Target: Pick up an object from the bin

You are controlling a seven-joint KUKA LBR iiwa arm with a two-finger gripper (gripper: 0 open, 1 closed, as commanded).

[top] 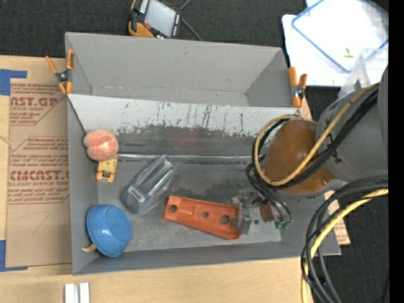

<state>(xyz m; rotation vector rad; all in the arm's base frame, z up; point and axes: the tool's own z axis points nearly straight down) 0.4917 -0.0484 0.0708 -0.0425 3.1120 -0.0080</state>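
Jaws: down at the floor of the bin (189, 74), right on the nearest end of the orange bar (202, 216). Open or closed? Cannot tell; wrist and cables crowd the spot.
Bar: a flat orange strip with a row of holes, lying flat. One end meets the jaws and the rest stretches away from them toward view-left.
Long axis: roughly along the bin's front wall, with the far end angled a little toward the back wall.
Handling: looks like stiff, light, hard plastic, and the smooth faces may be slippery. It lies flush on the floor, so there is little edge to get under.
Where to grip: my call is across the narrow width, nearer the middle. Held by the end, it would likely swing or droop.
Neighbours: a clear cup (148, 185) lies just past the bar's far end. The blue bowl (108, 229) is farther off, and the peach ball (100, 144) and yellow toy (107, 168) are well apart from the jaws.
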